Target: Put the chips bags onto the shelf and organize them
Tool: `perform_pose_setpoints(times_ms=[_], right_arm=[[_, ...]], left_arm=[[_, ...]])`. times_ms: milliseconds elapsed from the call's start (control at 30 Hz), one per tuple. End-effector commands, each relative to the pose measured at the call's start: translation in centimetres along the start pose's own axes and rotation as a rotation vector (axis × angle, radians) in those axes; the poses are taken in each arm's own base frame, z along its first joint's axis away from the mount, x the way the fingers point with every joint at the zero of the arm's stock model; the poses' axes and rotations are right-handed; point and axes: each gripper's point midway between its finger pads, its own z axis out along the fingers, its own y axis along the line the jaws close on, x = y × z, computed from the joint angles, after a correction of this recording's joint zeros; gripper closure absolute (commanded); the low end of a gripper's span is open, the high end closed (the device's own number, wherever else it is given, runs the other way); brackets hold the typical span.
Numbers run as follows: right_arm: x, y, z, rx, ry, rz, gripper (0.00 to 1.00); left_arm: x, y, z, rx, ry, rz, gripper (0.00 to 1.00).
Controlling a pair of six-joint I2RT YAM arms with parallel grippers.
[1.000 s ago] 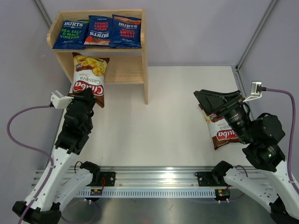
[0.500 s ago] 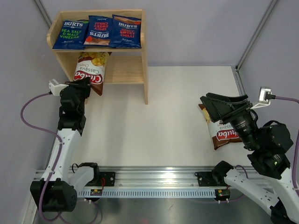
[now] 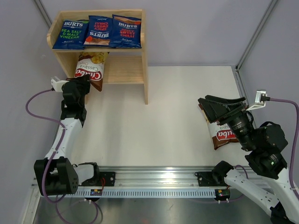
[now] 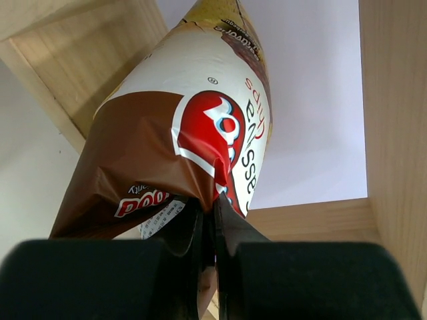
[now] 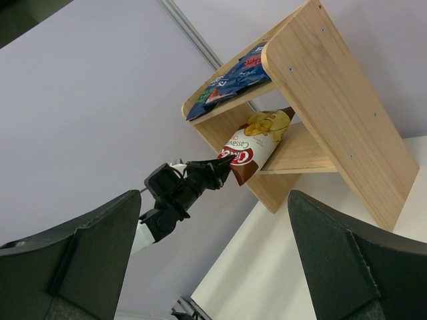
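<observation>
Chuba bag [image 4: 193, 127] looks light, soft, slippery; left gripper [image 4: 208, 212] pinches its crimped end seam, likely the firmest hold; right gripper [image 3: 219, 105] gapes, empty.

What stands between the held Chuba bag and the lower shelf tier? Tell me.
Nothing visible. The left pincer grips the Chuba bag by its near end, its far end inside the lower tier at the left; the board beside it lies bare.

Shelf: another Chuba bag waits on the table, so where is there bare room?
Bare: lower tier between the held Chuba bag and the right side panel. Crowded: top tier, filled by three Burts bags; lower tier's left, where the left gripper grips.
</observation>
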Motion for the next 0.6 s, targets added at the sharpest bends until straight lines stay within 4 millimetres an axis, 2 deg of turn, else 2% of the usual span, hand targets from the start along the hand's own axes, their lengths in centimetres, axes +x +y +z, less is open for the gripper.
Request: perform_pose_setpoints(times_ms=[0,200,233,267,367,567], right_arm=[[-0.1,-0.8,0.3,0.023,-0.025,-0.028,0.0],[1.0,-2.0,0.7,0.05,-0.013,-0.026,0.01],[1.1,-2.0,0.8,0.05,-0.013,-0.026,0.0],[1.1,-2.2,0.8,0.056,-0.016,-0.026,0.0],[1.2,-2.3,0.8,0.061,-0.014,-0.03,0.01],[1.2,-2.6,0.5,0.069,-0.017,-0.033,0.0]], left_arm=[[-2.8,-4.7,-0.1,0.144,-0.092,0.016,0.92],[-2.9,-3.4,0.7,0.108,-0.094,0.042,0.84],[-2.7,-3.0,1.1,0.098,-0.086,0.042,0.79],[-2.5,-3.0,1.2,0.101,-0.083,0.044,0.63],[-2.3,-2.4,1.5,0.088,-0.079,0.043,0.5],[-2.2,-0.3,0.5,-0.013,-0.068,0.059,0.39]])
